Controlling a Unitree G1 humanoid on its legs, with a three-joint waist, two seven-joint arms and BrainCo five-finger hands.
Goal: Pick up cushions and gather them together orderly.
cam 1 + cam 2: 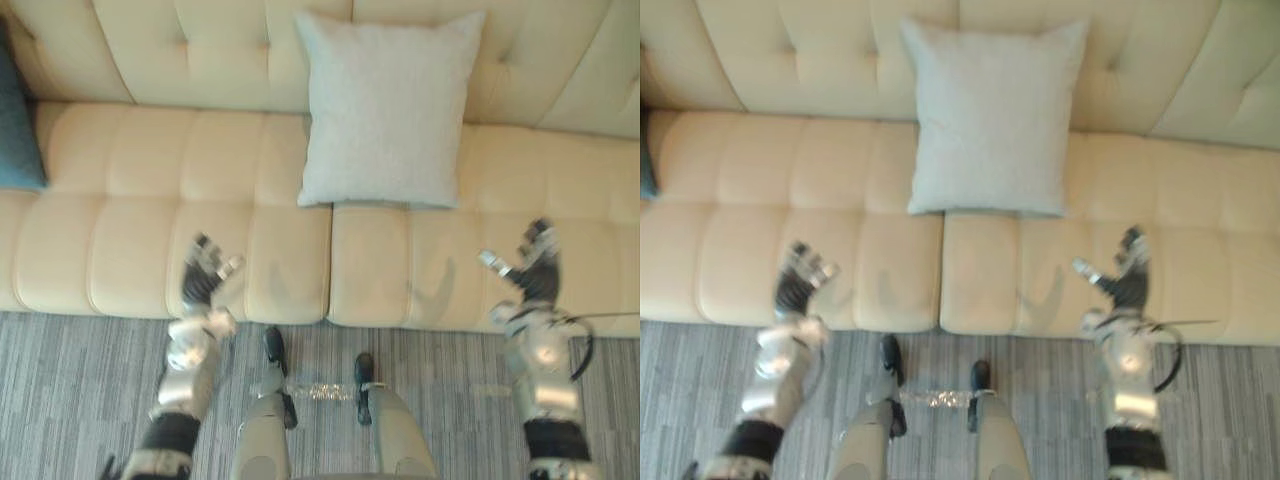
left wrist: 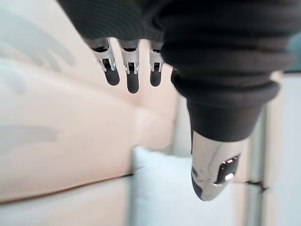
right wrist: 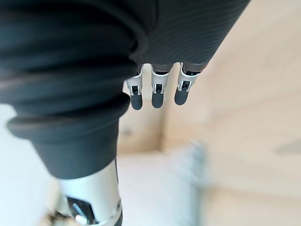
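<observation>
A pale grey square cushion (image 1: 385, 110) leans upright against the backrest in the middle of a cream tufted sofa (image 1: 140, 210). A dark teal cushion (image 1: 15, 120) shows at the far left edge of the sofa. My left hand (image 1: 203, 275) hovers over the front of the seat, left of the grey cushion, fingers (image 2: 131, 70) straight and holding nothing. My right hand (image 1: 533, 262) hovers over the seat to the cushion's right, its fingers (image 3: 157, 92) also straight and empty. Both hands are well short of the grey cushion (image 2: 169, 188).
The sofa's front edge meets a grey striped carpet (image 1: 80, 400). Bare seat lies on both sides of the grey cushion.
</observation>
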